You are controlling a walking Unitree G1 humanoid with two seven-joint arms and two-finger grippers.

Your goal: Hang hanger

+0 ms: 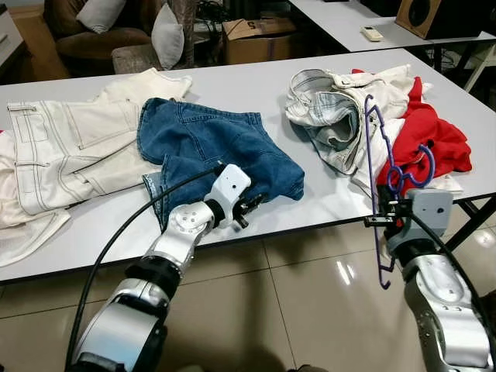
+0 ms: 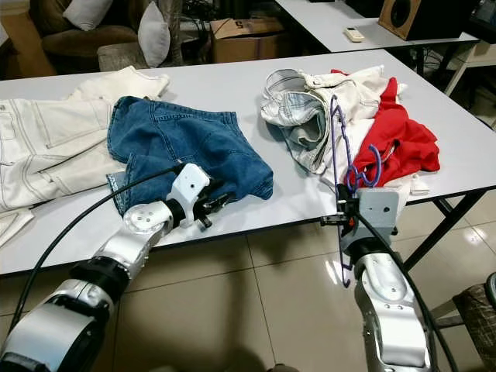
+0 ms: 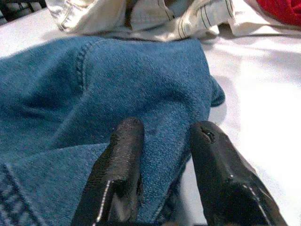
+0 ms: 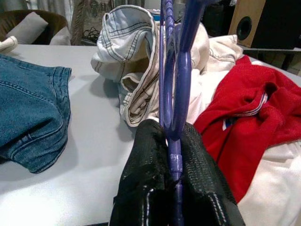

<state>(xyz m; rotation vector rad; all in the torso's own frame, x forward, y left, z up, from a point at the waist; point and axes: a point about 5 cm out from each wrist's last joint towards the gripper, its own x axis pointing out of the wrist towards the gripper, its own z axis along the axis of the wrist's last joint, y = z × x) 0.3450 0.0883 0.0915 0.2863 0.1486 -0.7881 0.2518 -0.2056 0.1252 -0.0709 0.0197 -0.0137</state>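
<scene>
On the white bench (image 1: 256, 85), cream trousers (image 1: 62, 151) lie at the far left, with blue denim shorts (image 1: 217, 143) just beside them. The left pincer (image 1: 246, 209) sits at the near hem of the shorts, its fingers (image 3: 117, 174) spread apart over the denim and holding nothing. Further right lies a heap of a pale striped garment (image 1: 329, 116) and a red garment (image 1: 434, 139). At the bench's near right edge, the right pincer (image 1: 385, 220) is clamped tight on a purple hanger (image 1: 380, 155), which stands upright in front of the heap, its lower end hanging below the bench edge.
</scene>
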